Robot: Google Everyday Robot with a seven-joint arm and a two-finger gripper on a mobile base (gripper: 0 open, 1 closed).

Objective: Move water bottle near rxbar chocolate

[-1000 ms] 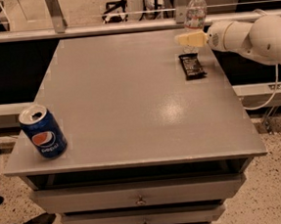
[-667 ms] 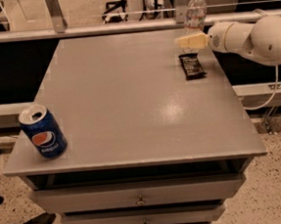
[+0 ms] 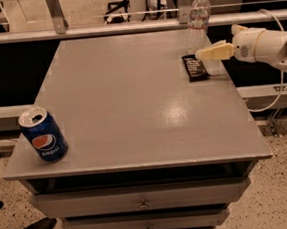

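Grey desk [image 3: 132, 102] with drawers, railing behind. Water bottle [image 3: 197, 24] stands upright at the far right corner, just behind the rxbar chocolate [image 3: 195, 68], which lies flat by the right edge. Gripper [image 3: 203, 55] hovers over the right edge, beside the bottle and clear of it. It holds nothing; we cannot tell whether it is open or closed. Since a second ago it has drawn back toward the right edge, while bottle and bar kept their places. We judge the placement done. Pepsi can [image 3: 42, 135] sits at the near left corner.
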